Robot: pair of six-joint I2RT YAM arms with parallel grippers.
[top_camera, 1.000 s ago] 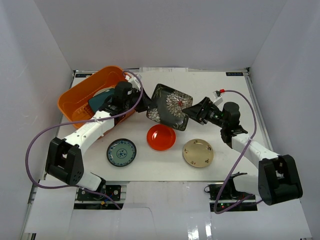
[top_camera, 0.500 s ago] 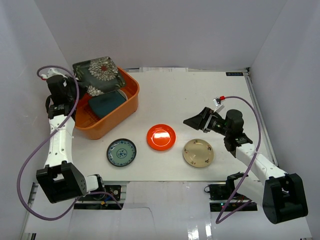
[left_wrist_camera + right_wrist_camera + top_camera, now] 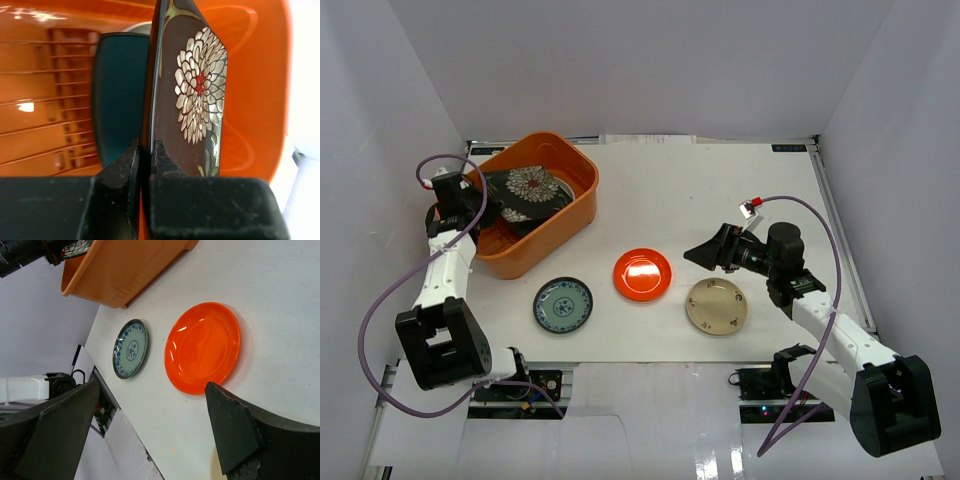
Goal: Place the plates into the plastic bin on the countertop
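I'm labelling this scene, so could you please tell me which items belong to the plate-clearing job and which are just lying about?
Job: orange bin, floral plate, teal plate, red plate, patterned plate, gold plate, left gripper, right gripper.
Just there: purple cables, white walls.

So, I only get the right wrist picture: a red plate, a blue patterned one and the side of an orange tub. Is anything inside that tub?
Observer: Yes. The left gripper is shut on the rim of a black floral plate, holding it inside the orange tub.
Visitor: Only that one?
Observer: No, a teal square plate is in there too, partly hidden by the floral one.
Visitor: How many plates are out on the table?
Observer: Three: the red plate, the green-blue plate and a beige-gold plate, of which you see only a sliver.
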